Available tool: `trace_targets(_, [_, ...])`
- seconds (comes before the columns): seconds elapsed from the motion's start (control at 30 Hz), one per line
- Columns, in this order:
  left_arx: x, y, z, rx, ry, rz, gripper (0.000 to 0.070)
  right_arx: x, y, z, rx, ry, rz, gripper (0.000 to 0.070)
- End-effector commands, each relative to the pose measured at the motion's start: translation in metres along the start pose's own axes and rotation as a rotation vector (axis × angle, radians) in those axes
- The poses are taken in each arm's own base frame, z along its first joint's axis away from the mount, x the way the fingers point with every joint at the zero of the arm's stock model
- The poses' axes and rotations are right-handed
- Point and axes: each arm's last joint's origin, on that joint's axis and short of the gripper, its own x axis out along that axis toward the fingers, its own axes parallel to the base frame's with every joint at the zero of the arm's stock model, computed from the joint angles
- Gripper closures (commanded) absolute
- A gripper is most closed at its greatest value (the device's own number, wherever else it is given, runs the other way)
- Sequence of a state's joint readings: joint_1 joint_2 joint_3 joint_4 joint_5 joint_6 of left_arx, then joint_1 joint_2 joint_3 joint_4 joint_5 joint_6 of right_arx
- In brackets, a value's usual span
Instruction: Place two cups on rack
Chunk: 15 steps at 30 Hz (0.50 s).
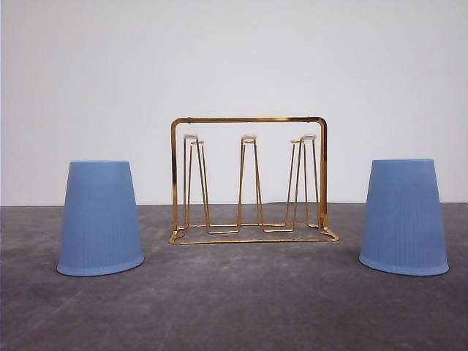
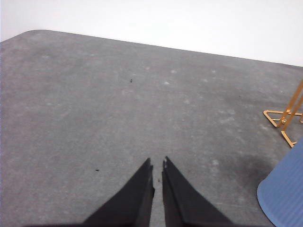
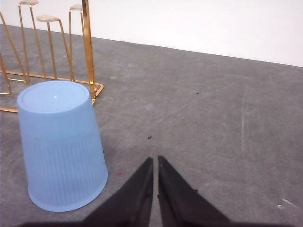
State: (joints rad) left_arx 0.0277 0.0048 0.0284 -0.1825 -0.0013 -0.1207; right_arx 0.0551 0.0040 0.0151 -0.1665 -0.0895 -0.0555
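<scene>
At the left of the front view the left cup (image 1: 100, 219) stands upside down on the grey table (image 1: 234, 307), wide mouth down, its long axis upright. The gold rack (image 1: 248, 181) sits mid-frame, well apart from it, prongs bare. At the right edge stands the right cup (image 1: 404, 217), inverted the same way.

The left wrist view shows the left gripper (image 2: 157, 165) with its black fingers drawn nearly together, holding nothing. The left cup (image 2: 283, 189) shows just as a blue curve at the lower right corner, so it lies off to one side of the fingers, not ahead of them.

In the right wrist view the right gripper (image 3: 155, 161) is likewise pinched almost closed and empty. Its cup (image 3: 61, 146) stands at lower left, near the fingers but beside their line, with the rack's corner (image 3: 87, 56) just behind.

Each arm looks nearest its own cup, and I'd judge each must swing inward and spread its fingers first. Only the front view gives the spacing of cups and rack; the wrist views show how off-line each hand sits.
</scene>
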Motion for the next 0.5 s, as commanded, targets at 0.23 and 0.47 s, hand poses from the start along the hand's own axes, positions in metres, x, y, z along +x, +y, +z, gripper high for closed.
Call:
trace_targets(0.23, [0.0015, 0.0007, -0.0054, -0.001, 0.018, 0.005, 0.0684, 0.0003, -0.0001, 0.0002, 0.002, -0.009, -0.002, 0.0684])
trace_targets(0.47, [0.0015, 0.0007, -0.0053, -0.001, 0.018, 0.004, 0.0684, 0.0003, 0.0005, 0.0007, 0.003, -0.016, 0.020, 0.0684])
